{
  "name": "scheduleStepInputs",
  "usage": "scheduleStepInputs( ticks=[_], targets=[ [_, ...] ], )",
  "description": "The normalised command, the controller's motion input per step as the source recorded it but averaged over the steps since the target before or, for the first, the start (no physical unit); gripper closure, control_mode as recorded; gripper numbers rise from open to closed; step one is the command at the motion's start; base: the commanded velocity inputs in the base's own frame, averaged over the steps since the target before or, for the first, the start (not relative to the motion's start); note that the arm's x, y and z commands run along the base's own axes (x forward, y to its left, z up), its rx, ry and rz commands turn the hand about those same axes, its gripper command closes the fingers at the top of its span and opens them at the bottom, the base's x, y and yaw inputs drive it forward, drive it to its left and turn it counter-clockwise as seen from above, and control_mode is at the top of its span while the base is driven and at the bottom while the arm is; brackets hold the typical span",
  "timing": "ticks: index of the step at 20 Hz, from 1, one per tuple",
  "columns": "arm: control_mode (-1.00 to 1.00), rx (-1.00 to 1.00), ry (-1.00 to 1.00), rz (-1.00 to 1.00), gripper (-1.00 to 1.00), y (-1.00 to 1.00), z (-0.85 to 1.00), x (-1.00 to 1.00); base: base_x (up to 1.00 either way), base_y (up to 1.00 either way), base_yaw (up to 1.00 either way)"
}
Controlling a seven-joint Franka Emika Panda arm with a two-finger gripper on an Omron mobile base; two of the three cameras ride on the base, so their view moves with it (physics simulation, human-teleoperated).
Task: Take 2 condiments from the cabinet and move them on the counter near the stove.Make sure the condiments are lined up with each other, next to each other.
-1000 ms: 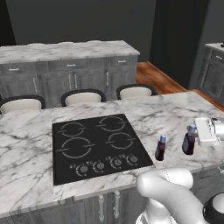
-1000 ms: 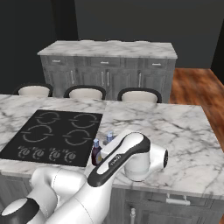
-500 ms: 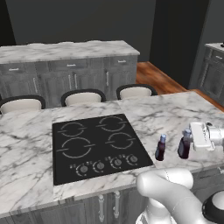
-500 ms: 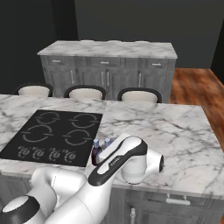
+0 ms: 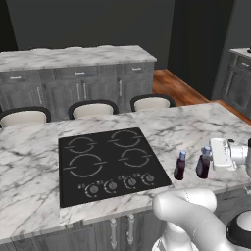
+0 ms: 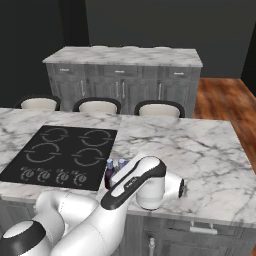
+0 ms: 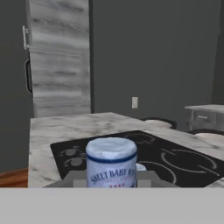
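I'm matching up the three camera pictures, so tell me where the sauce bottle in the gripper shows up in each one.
Left base view: held bottle at right, on the counter, beside the gripper and right of the second bottle.
Right base view: only its blue cap peeks over the arm, low centre.
Hand view: its cap and label loom at bottom centre.
Shared landmark: the black cooktop.

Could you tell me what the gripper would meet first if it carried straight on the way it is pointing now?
Probably the other bottle: the gripper, shut on its own bottle, points across the counter toward the stove, and that bottle stands in between. Depth is hard to judge.
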Motion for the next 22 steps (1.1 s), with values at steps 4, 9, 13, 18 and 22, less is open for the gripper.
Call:
scheduleStepInputs(
  ticks=[4, 9, 13, 18, 22],
  targets=[
    [-1.0, 0.0, 0.0, 0.0, 1.0, 0.1, -0.04, 0.02, 0.0, 0.0, 0.0],
    [-1.0, 0.0, 0.0, 0.0, 1.0, 0.09, -0.03, 0.0, 0.0, 0.0, 0.0],
    [-1.0, 0.0, 0.0, 0.0, 1.0, 0.05, -0.03, 0.01, 0.0, 0.0, 0.0],
    [-1.0, 0.0, 0.0, 0.0, 1.0, 0.08, -0.06, 0.03, 0.0, 0.0, 0.0],
    [-1.0, 0.0, 0.0, 0.0, 1.0, 0.08, -0.05, 0.02, 0.0, 0.0, 0.0]
  ],
)
